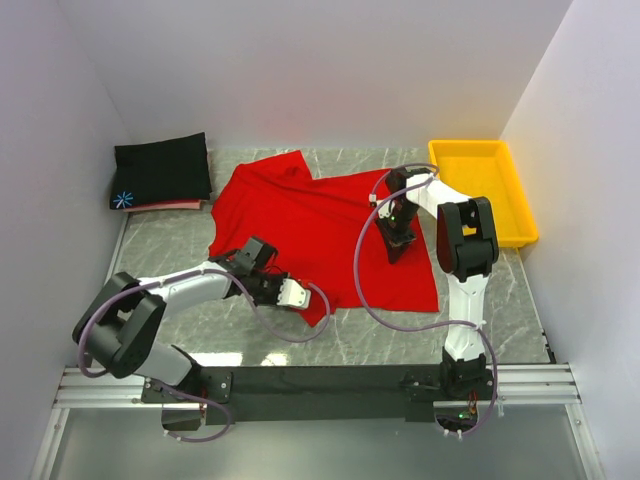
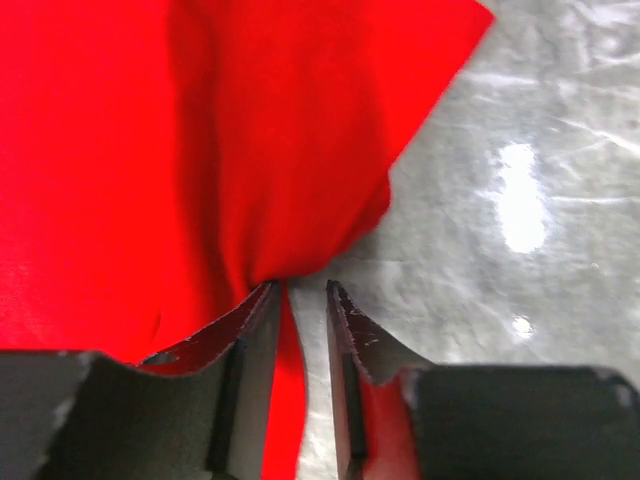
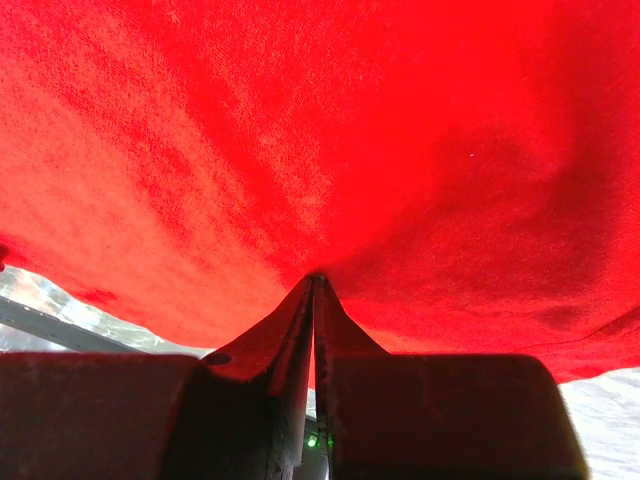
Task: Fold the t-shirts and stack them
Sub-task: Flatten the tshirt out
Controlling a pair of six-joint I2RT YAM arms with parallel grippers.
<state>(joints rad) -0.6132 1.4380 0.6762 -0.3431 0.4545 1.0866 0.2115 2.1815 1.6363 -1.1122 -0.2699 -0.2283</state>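
Mid-table, red shirt (image 1: 320, 225) spread mostly flat, near edge close to table (image 1: 390, 335) front, right edge near tray (image 1: 470, 152) but apart. Left pincer (image 2: 300, 290) low at near-left hem corner, jaws apart round a cloth fold, bare table showing in the gap; right pincer (image 3: 315, 280) clenched on a pinch of red cloth toward right side. Far-left corner: folded black shirt (image 1: 160, 170) stacked on pink shirt (image 1: 170, 206), just beside red sleeve edge; open marble near left and near right.
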